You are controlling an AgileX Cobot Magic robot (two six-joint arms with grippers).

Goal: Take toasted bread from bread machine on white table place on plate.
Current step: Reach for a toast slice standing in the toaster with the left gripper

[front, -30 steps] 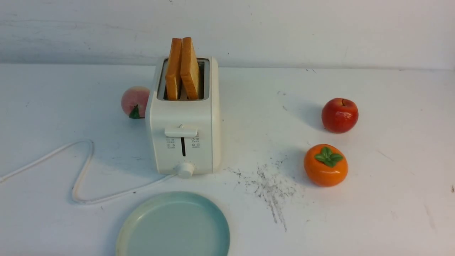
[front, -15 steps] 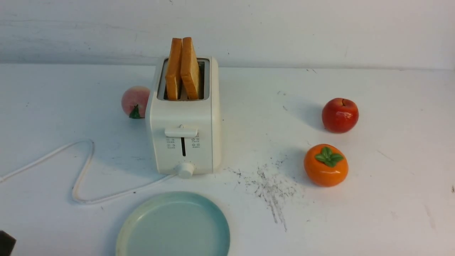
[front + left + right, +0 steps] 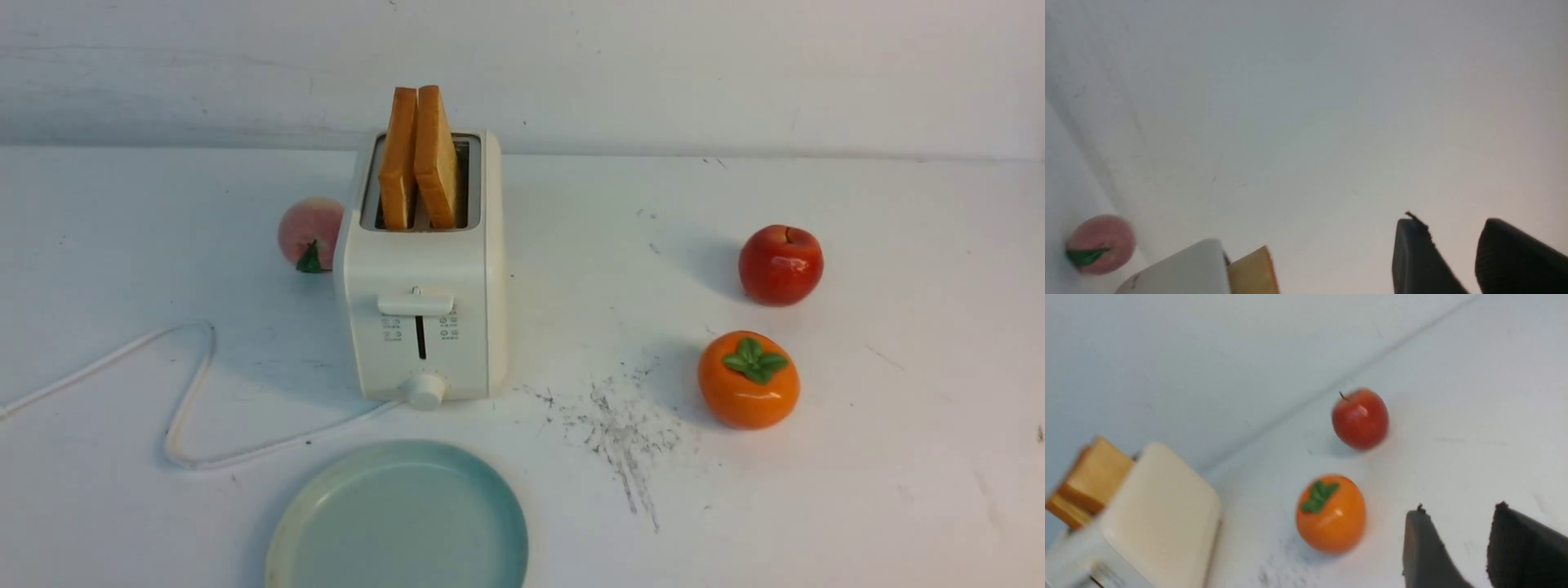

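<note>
Cream two-slot toaster [image 3: 424, 327] stands upright mid-counter [image 3: 898, 457], front panel toward the front camera. Its slide lever [image 3: 415, 304] sits near the top of its track, round knob [image 3: 425, 390] at the base. Two toast slices [image 3: 418, 155] stand on edge in the slots, one per slot, upper halves well above the top and leaning together so their top edges touch.

Pale blue-green plate [image 3: 400, 523] lies nearest the robot, just in front of the toaster and apart from it, with nothing on it. White cord [image 3: 192, 392] loops off to the left.

Peach [image 3: 309, 233] sits close by the toaster's left side. Red apple [image 3: 780, 265] and persimmon [image 3: 748, 380] are well off to the right, and dark scratch marks [image 3: 624, 433] lie between persimmon and toaster.

Left fingers [image 3: 1414, 261]: parted, a clear gap between them, holding nothing, aimed above the toaster. Right fingers [image 3: 1423, 551]: likewise parted and holding nothing, over bare counter near the persimmon.
</note>
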